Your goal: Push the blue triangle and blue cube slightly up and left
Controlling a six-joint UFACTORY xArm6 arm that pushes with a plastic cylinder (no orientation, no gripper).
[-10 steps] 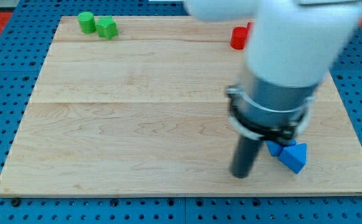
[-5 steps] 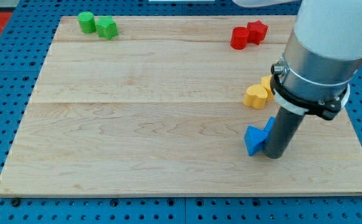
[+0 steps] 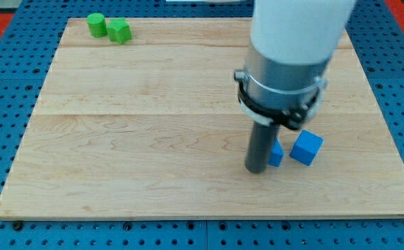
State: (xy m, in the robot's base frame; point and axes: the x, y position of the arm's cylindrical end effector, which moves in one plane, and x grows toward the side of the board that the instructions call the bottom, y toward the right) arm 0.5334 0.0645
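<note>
A blue cube sits at the lower right of the wooden board. Just to its left a second blue block, the triangle, shows only as a small sliver behind my rod. My tip rests on the board right against the left side of that sliver, left of the cube. The arm's white and grey body hides the board above them.
A green cylinder and a green block sit together at the view's top left. The red and yellow blocks at the right are hidden behind the arm. The board's bottom edge runs well below my tip.
My tip has swung from the right of the blue triangle to its left side. The blue cube now shows to the right. The arm now covers the red and yellow blocks.
</note>
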